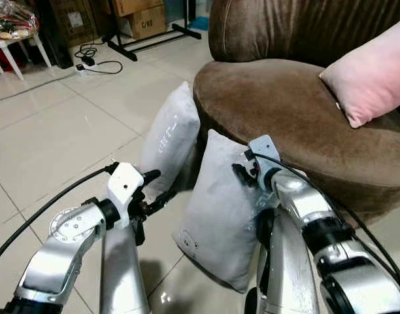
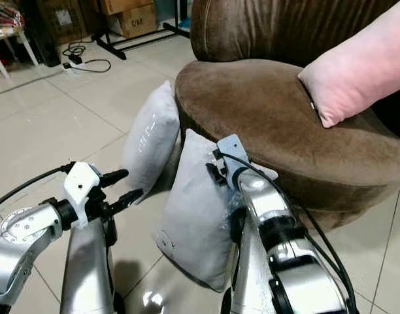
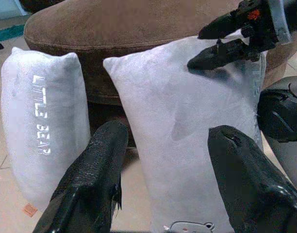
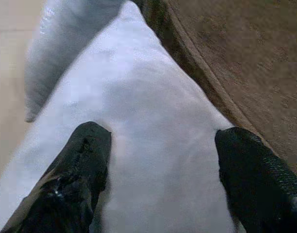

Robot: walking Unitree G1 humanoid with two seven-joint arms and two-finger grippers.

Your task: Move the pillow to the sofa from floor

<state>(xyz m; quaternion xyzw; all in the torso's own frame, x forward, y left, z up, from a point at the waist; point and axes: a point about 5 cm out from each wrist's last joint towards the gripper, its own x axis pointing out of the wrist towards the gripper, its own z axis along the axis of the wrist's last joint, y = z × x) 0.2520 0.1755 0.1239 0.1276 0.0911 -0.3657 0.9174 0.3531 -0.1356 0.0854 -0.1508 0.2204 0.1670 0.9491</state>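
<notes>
Your pillow (image 1: 216,209) stands on the floor (image 1: 56,144), leaning on the sofa (image 1: 298,111). Both claws, left (image 1: 154,188) and right (image 1: 241,171), are open, holding nothing; lifting remains.

Grey pillow (image 1: 216,209) upright on the floor, leaning against the brown sofa (image 1: 285,111) front edge, near; small bear logo at its lower corner. Second grey pillow (image 1: 168,134) standing farther left.

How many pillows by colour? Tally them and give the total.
Grey pillows on the floor against the sofa: 2, the near pillow and the far pillow.
Pink pillow on the sofa: 1.
Total: 3.
</notes>
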